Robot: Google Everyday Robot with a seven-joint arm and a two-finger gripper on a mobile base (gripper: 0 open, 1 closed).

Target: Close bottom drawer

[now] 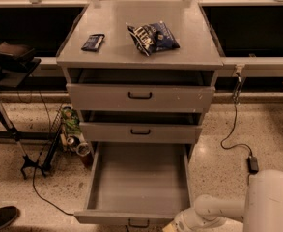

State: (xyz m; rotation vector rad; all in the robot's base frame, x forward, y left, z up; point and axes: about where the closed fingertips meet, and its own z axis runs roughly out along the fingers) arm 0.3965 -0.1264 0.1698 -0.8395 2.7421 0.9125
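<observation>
The bottom drawer [138, 180] of the grey cabinet is pulled far out toward me, its long tray empty. Its low front panel [126, 219] lies at the lower edge of the view, with the small black loop handle [138, 223] just showing. My white arm [228, 209] reaches in from the lower right. My gripper [172, 226] is at the drawer's front right corner, cut off by the bottom edge of the view. The middle drawer [140, 132] and the top drawer [140, 96] above it stand slightly out.
On the cabinet top lie a dark blue chip bag [153, 36] and a small dark packet [92, 42]. A wire basket with cans [69, 134] and a black stand [10, 124] are on the floor at left. A cable with a power brick [252, 163] runs at right.
</observation>
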